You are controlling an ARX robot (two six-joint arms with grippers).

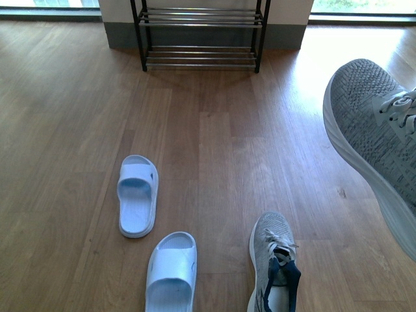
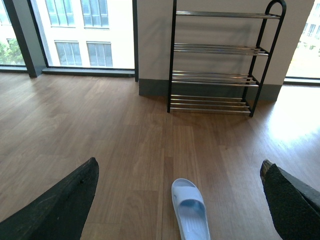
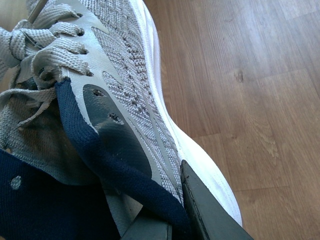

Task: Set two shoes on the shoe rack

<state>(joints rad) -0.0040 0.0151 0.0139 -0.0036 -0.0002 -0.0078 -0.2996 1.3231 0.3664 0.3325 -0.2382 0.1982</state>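
The left tool hangs above the wooden floor with its two dark fingers spread wide and nothing between them. In the left wrist view a pale blue slipper lies on the boards in the gap between the fingers, and beyond it large windows run along the far wall.

In the front view two pale blue slippers lie left of centre. The farther slipper points its toe away from the robot. The nearer slipper lies just beside it, closer to the camera, and is cut off by the lower edge.

The shoe rack stands against the far wall, near the middle of the room and well apart from all the footwear. Its silver bars carry nothing in either view.

Right of the slippers, the second sneaker rests on the floor with its toe toward the rack, its laces loose and its navy lining open to the camera.

At the far right, the lifted sneaker fills the edge of the front view. It is tilted, its toe is up and its white sole is turned to the left.

The right wrist view shows the right tool holding this sneaker at the collar. One grey finger presses the outer side by the sole, and the navy lining is pinched against it.
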